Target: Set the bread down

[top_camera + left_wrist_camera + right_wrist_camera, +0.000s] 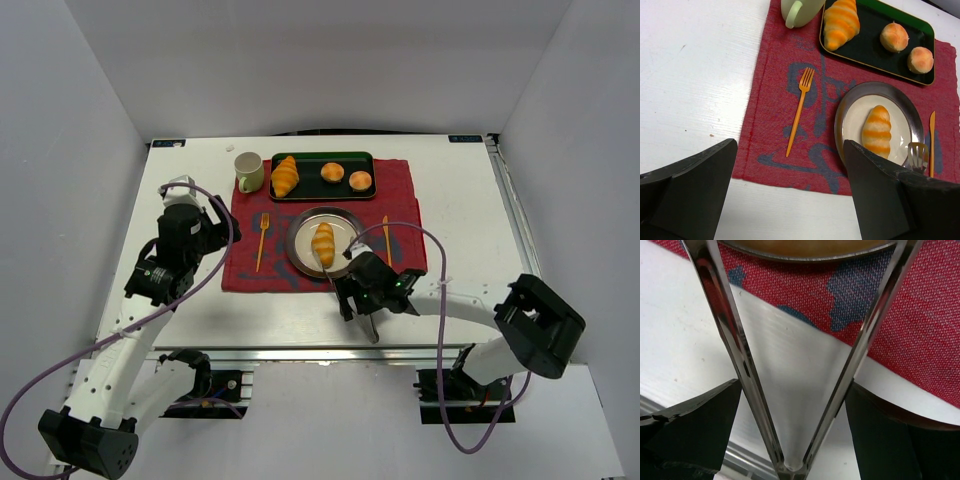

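Note:
The bread (323,243), a slim golden-orange ridged roll, lies lengthwise on the round metal plate (299,225) on the red cloth; it also shows in the left wrist view (876,131). My right gripper (366,286) sits just below the plate's near rim and is shut on metal tongs (725,330). The tongs' arms spread in a V between my fingers (700,425), and their tips are empty by the plate's edge (916,152). My left gripper (207,218) is open and empty, left of the cloth, above the table (790,146).
A dark tray (320,155) at the back holds a larger croissant (285,176) and two round buns (332,172). A pale mug (248,172) stands left of it. An orange fork (262,240) and an orange knife (386,240) flank the plate.

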Controlling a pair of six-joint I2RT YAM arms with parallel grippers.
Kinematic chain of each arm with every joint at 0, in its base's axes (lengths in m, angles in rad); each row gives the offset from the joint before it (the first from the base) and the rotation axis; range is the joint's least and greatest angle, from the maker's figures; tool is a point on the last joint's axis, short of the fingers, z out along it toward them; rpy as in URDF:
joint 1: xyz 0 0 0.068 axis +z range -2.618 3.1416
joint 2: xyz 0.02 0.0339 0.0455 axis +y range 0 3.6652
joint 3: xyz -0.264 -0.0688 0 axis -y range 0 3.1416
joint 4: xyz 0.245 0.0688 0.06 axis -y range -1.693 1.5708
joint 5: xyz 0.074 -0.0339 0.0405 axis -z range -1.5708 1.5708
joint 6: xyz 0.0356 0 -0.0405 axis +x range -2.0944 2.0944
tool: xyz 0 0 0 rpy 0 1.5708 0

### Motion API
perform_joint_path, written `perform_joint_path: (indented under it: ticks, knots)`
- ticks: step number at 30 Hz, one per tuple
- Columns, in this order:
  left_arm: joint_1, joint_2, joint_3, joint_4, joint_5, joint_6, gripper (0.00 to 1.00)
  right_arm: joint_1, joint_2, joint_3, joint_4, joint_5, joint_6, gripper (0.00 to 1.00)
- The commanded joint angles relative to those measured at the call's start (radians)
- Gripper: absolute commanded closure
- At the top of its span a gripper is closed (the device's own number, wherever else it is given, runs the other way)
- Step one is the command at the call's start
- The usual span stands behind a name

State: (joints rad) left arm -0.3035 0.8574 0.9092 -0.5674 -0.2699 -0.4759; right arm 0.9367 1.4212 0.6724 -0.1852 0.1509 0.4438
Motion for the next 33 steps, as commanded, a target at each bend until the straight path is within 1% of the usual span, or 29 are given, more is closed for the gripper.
perform_joint_path:
  ticks: [1,3,6,7,9,10,12,13,17,26,29,32,33]
  knots:
    - [-0.002,-0.018,0.000,0.003,0.004,0.002,0.02,0.025,0.065,0.010,-0.002,0.094,0.039,0.11]
    - [-0.003,-0.020,0.002,-0.002,0.001,0.002,0.02,0.033,0.071,0.013,-0.002,0.101,0.045,0.13]
    - [-0.003,-0.023,0.002,-0.003,-0.002,0.003,0.02,0.054,0.067,0.024,-0.011,0.113,0.056,0.22]
    - [-0.003,-0.023,0.002,-0.003,-0.002,0.003,0.02,0.060,0.064,0.029,-0.025,0.125,0.062,0.28]
    - [-0.003,-0.023,0.000,-0.003,0.000,0.002,0.02,0.068,0.056,0.045,-0.043,0.131,0.065,0.34]
    - [-0.003,-0.023,0.000,-0.002,0.000,0.000,0.02,0.070,0.053,0.052,-0.054,0.137,0.070,0.42]
    - [-0.003,-0.024,-0.001,0.000,0.003,0.000,0.02,0.074,0.041,0.062,-0.072,0.150,0.072,0.48]
    - [-0.003,-0.024,-0.001,0.003,0.004,0.000,0.02,0.074,0.038,0.067,-0.079,0.154,0.072,0.56]
    - [-0.003,-0.027,0.002,-0.005,0.003,0.000,0.02,0.082,0.007,0.091,-0.114,0.157,0.069,0.56]
    - [-0.003,-0.035,0.002,-0.003,0.008,-0.004,0.02,0.094,-0.174,0.188,-0.253,0.119,0.069,0.53]
    - [-0.003,-0.037,-0.001,0.001,0.011,-0.006,0.02,0.094,-0.208,0.219,-0.273,0.115,0.068,0.52]
    - [-0.003,-0.038,-0.001,0.001,0.012,-0.007,0.02,0.094,-0.228,0.239,-0.287,0.110,0.072,0.52]
    - [-0.003,-0.038,0.000,0.000,0.012,-0.007,0.02,0.094,-0.232,0.242,-0.287,0.114,0.076,0.54]
